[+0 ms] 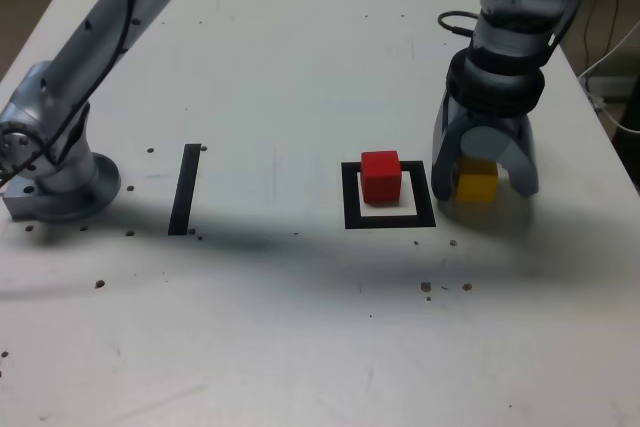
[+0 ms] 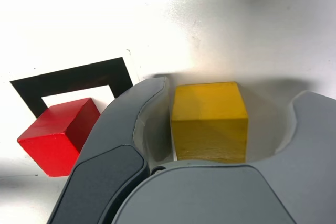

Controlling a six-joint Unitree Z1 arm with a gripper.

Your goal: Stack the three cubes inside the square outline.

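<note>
A red cube [image 1: 380,175] [image 2: 58,135] stands inside the black square outline [image 1: 390,220] [image 2: 68,80], toward its far side. To the exterior view's right of the outline, a yellow cube [image 1: 476,185] [image 2: 210,121] rests on the white table. My gripper [image 1: 485,190] [image 2: 231,93] is lowered over the yellow cube with one finger on each side. It is open. In the wrist view one finger [image 2: 142,108] lies close to the cube and a gap shows beside the other. No green cube is in view.
A straight black tape strip [image 1: 184,189] lies at the exterior view's left, near the arm's base [image 1: 55,182]. Cables [image 1: 610,67] hang past the table's right edge. Small dark specks [image 1: 427,287] dot the tabletop.
</note>
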